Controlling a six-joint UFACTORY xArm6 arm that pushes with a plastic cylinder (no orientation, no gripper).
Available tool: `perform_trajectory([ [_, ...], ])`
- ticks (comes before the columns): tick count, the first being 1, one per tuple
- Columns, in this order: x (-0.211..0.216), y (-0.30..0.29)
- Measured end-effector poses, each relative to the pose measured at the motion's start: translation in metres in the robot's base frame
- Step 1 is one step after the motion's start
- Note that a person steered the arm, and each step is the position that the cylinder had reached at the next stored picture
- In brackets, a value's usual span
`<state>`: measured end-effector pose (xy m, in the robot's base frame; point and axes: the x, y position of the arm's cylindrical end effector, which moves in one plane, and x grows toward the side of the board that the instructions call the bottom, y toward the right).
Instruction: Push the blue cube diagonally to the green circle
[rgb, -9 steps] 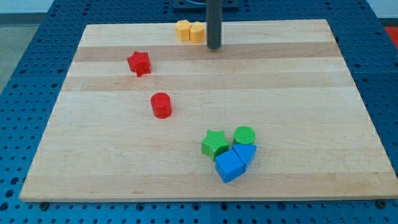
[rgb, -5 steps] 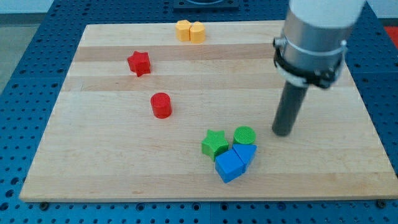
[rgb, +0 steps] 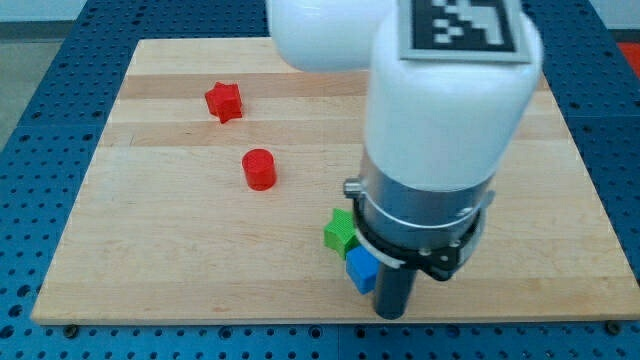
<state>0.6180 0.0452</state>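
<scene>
My tip (rgb: 390, 314) is down at the wooden board's (rgb: 150, 270) bottom edge, touching or just beside the right flank of the blue plastic cube (rgb: 359, 270). A bare rod has nothing to spread or pinch, and whether it actually presses on the cube I cannot tell.

From the view's left: a red plastic star (rgb: 224, 101) sits near the top left, and a red plastic cylinder (rgb: 259, 169) lies below and right of it, both well apart from the work. Next comes a green plastic star (rgb: 339, 232), half hidden by the arm's white housing (rgb: 445, 130), with the blue cube just below it at the star's lower right. The green circle does not show (it presumably lies behind the housing, above the cube).

I judge the step in hand to be the approach: setting the tip behind the cube. The next move calls for a diagonal shove, up and leftwards I would guess, staying square on the cube's face so it does not spin off or drag the green star along.
</scene>
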Motion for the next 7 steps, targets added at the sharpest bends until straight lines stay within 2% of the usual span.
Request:
perform_trajectory([
  [4, -0.038, -0.029],
  [7, -0.090, -0.029],
])
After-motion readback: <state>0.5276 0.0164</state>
